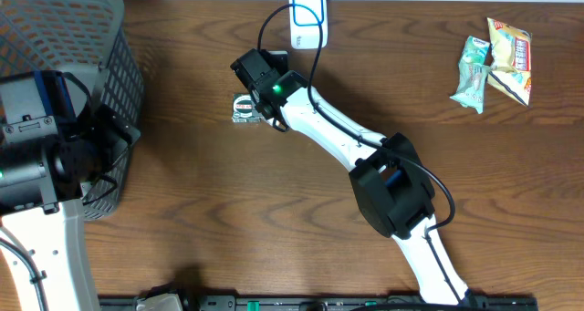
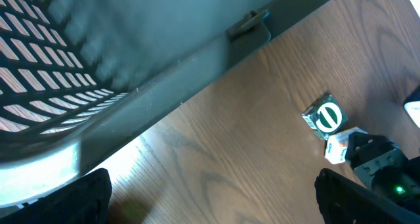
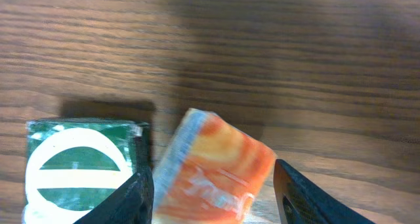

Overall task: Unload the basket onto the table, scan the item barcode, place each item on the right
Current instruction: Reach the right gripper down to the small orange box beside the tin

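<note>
In the right wrist view an orange and white snack packet [image 3: 213, 171] sits tilted between the fingers of my right gripper [image 3: 213, 201], which is part open. Neither finger presses on it yet. A green box with a white ring mark [image 3: 75, 168] lies just left of it on the wood. From overhead, the right gripper [image 1: 258, 99] is beside that green box [image 1: 242, 108], below the white barcode scanner [image 1: 307, 19]. My left gripper [image 2: 210, 211] stands wide open over the edge of the basket.
A grey mesh basket [image 1: 91, 37] fills the far left, with the left arm against it. Two more snack packets [image 1: 497, 60] lie at the back right. A black cable runs along the right arm. The left wrist view shows the green box [image 2: 326, 117] and the right gripper [image 2: 380, 168].
</note>
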Action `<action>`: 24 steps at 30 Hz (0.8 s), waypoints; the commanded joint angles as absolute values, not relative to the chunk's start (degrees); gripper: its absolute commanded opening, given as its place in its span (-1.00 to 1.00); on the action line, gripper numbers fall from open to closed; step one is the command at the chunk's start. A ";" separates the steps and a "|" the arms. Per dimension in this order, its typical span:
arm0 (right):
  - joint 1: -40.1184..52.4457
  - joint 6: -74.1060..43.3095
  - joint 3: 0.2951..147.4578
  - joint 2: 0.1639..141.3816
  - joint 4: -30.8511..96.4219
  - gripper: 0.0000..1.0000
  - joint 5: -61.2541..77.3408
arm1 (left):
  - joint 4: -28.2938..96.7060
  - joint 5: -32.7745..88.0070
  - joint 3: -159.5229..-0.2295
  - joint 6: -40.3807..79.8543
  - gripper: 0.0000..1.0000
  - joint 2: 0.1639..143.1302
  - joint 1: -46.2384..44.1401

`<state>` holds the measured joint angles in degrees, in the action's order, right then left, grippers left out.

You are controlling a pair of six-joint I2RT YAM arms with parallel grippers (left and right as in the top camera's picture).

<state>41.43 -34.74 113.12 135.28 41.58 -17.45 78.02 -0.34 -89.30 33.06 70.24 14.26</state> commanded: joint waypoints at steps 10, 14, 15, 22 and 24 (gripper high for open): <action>41.56 -35.11 113.14 139.33 41.65 -0.21 -17.93 | 78.19 -0.69 -89.91 33.30 0.96 69.97 14.57; 41.30 -35.07 113.32 138.96 43.33 -0.69 -20.86 | 78.19 -0.69 -89.91 33.30 0.96 69.97 14.57; 41.30 -35.07 113.43 138.87 43.62 -0.76 -20.86 | 78.19 -0.69 -89.91 33.30 0.96 69.97 14.57; 40.77 -27.14 113.58 132.29 46.61 -0.98 -14.55 | 78.19 -0.69 -89.91 33.30 0.95 69.97 14.57; 39.86 -23.83 113.58 129.88 47.00 -0.98 -8.71 | 78.19 -0.69 -89.91 33.30 0.95 69.97 14.57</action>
<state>41.04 -29.47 113.49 136.03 46.83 -15.46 78.02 -0.36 -89.30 33.06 70.24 14.26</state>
